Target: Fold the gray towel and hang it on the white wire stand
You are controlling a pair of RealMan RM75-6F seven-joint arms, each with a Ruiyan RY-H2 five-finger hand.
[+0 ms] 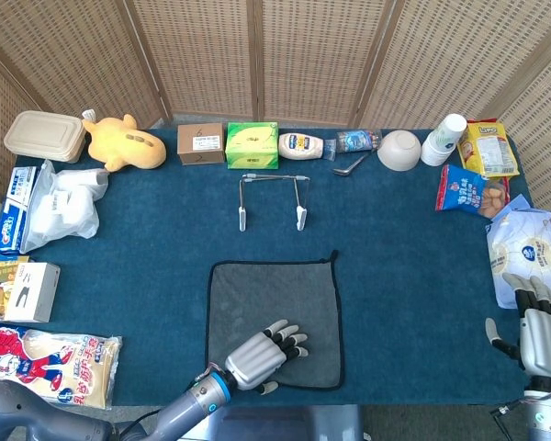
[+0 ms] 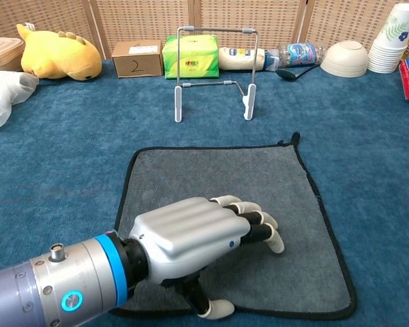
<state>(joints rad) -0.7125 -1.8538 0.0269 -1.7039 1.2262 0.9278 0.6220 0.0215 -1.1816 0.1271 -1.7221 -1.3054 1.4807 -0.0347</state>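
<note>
Head view alone shows the right hand (image 1: 540,333) open, empty; left hand (image 1: 260,355) flat on gray towel (image 1: 274,303).

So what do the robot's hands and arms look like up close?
The left hand has a smooth silver-grey shell on its back, dark finger segments and pale whitish fingertips. Its wrist is a metallic grey cylinder with a bright blue band, a small glowing blue ring light and a round metal button. The right hand looks the same: a ridged silver shell with dark and pale fingers.
</note>
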